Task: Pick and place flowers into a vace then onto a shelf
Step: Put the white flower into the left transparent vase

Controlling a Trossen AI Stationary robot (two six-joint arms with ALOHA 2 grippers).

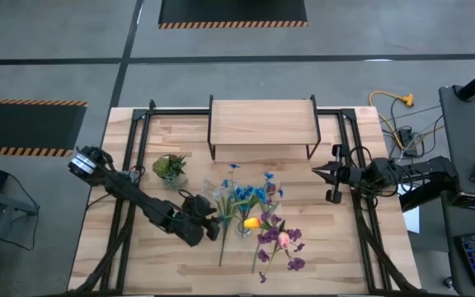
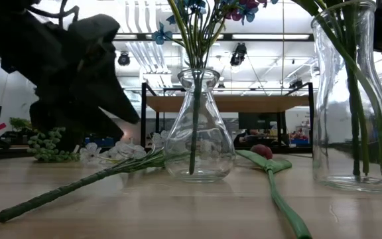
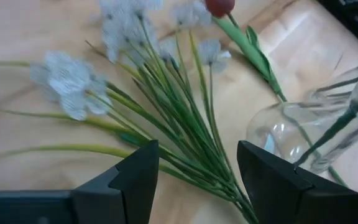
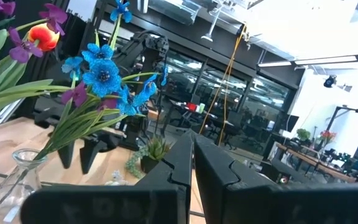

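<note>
Low in the centre of the overhead frame, the left end effector (image 1: 213,224) hangs with fingers apart over a loose white stem (image 3: 166,118) lying on the tabletop (image 1: 336,247), beside the vase (image 2: 198,126) holding blue flowers (image 1: 250,194). The right end effector (image 1: 318,172), fingers together, waits at right-centre, near the shelf (image 1: 262,122).
</note>
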